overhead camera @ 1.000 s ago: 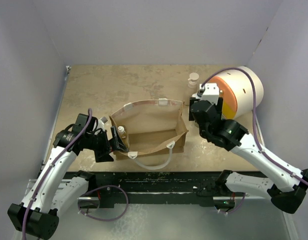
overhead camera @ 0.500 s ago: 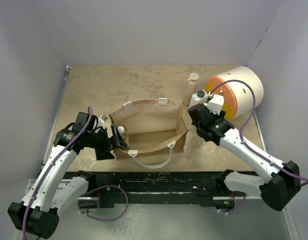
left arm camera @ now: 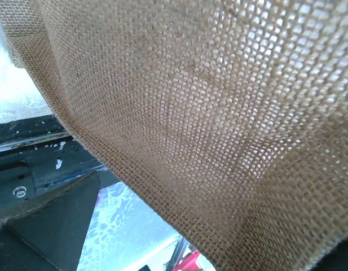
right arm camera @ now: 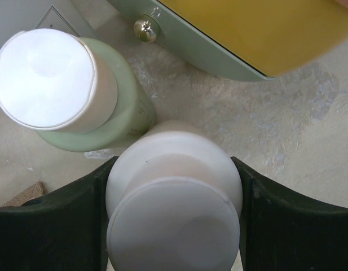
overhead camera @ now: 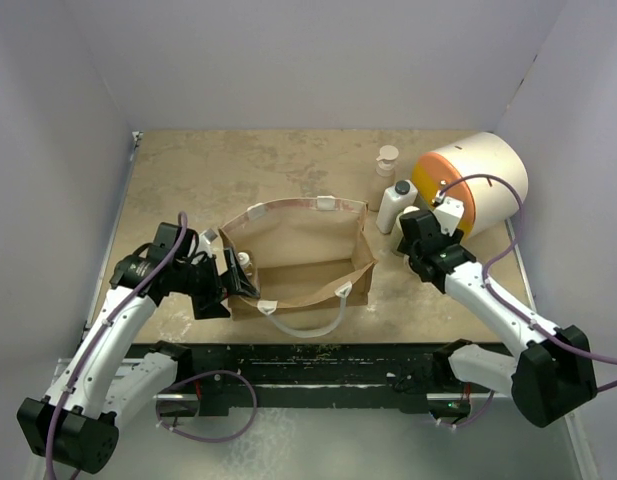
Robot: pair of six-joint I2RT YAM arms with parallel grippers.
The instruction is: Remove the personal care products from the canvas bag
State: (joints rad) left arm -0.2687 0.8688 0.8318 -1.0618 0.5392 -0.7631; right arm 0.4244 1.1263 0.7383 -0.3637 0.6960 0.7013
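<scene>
Right wrist view: right hand (right arm camera: 174, 192) grips cream wide-capped bottle (right arm camera: 175, 223); left hand (overhead camera: 233, 278) at canvas bag (overhead camera: 308, 286) wall, open.

No legible text, brand or number in any view, only a triangle sign on the white bottle. Canvas bag (overhead camera: 298, 262): plain weave, no print. Olive-green bottle (right arm camera: 126, 116) and cream wide-capped bottle (right arm camera: 174, 197): caps blank, sides too blurred to read. Large cylinder (overhead camera: 483, 175) at the worktop's far right corner: colour bands only, no readable characters.
</scene>
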